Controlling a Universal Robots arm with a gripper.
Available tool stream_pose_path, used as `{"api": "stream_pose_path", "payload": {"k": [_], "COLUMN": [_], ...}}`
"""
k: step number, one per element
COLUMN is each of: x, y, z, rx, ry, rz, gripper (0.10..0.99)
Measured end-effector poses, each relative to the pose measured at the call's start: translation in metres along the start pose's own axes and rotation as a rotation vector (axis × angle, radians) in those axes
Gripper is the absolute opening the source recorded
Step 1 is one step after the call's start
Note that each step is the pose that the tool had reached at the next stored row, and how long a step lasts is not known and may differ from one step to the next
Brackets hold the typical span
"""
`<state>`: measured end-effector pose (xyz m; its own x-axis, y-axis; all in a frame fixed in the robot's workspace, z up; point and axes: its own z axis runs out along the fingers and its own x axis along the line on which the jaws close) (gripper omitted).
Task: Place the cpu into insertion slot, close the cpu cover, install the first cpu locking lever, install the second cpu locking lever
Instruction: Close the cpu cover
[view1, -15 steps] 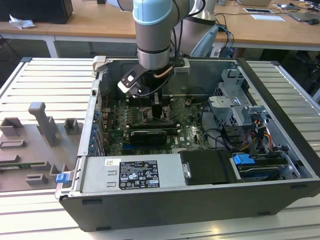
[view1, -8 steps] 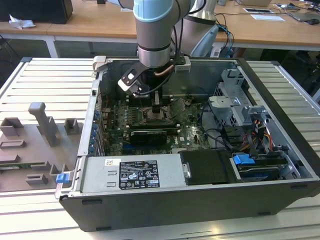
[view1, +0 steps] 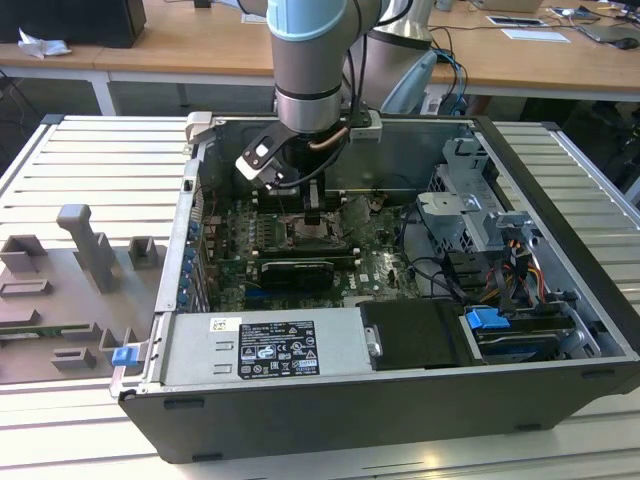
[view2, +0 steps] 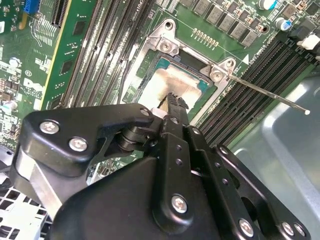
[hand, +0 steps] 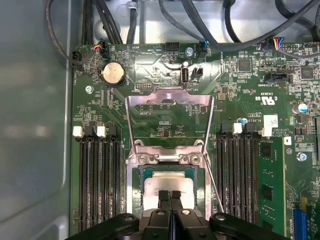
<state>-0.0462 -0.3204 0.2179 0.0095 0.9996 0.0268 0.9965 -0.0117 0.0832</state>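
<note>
End effector (hand: 170, 193) pinched together, seemingly touching cpu (hand: 156, 183); cpu cover (hand: 170, 99) open.

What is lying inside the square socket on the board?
The chip lies in the socket, pale top showing. The jaws cover one edge; beneath the chip nothing can be seen.

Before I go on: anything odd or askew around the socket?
Nothing looks askew. The cpu lies square in the insertion slot, its top smudged brown. The cpu cover is swung open, one locking lever stands free, and the shut claw sits over the cpu.
</note>
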Motion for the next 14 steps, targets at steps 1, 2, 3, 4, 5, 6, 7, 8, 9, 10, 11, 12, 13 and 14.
{"api": "stream_pose_path", "payload": {"k": [1, 2, 3, 4, 5, 6, 7, 8, 9, 10, 11, 12, 13, 14], "x": [0.0000, 0.0000, 0.0001, 0.0002, 0.0002, 0.0002, 0.0003, 0.0002, 0.0002, 0.0002, 0.0002, 0.0002, 0.0002, 0.0002], "y": [0.0001, 0.0001, 0.0002, 0.0005, 0.0006, 0.0006, 0.0008, 0.0024, 0.0045, 0.0055, 0.0073, 0.0074, 0.0074, 0.0074], "z": [-0.0007, -0.0016, -0.0024, -0.0056, -0.0070, -0.0071, -0.0071, -0.0072, -0.0070, -0.0069, -0.0067, -0.0068, -0.0068, -0.0072], "rx": [0.000, 0.000, 0.000, 0.000, 0.000, 0.000, 0.000, 0.003, 0.005, 0.007, 0.009, 0.010, 0.010, 0.010], "ry": [0.0000, 0.0000, 0.0000, 0.0000, 0.0001, 0.0003, 0.0004, 0.0002, 0.0004, 0.0005, 0.0006, 0.0008, 0.0008, 0.0005], "rz": [0.000, 0.000, 0.000, 0.000, 0.000, 0.000, 0.000, 0.000, 0.000, 0.000, 0.000, 0.001, 0.001, 0.001], "gripper": [0.106, 0.106, 0.106, 0.106, 0.106, 0.106, 0.106, 0.106, 0.106, 0.106, 0.106, 0.106, 0.106, 0.106]}}
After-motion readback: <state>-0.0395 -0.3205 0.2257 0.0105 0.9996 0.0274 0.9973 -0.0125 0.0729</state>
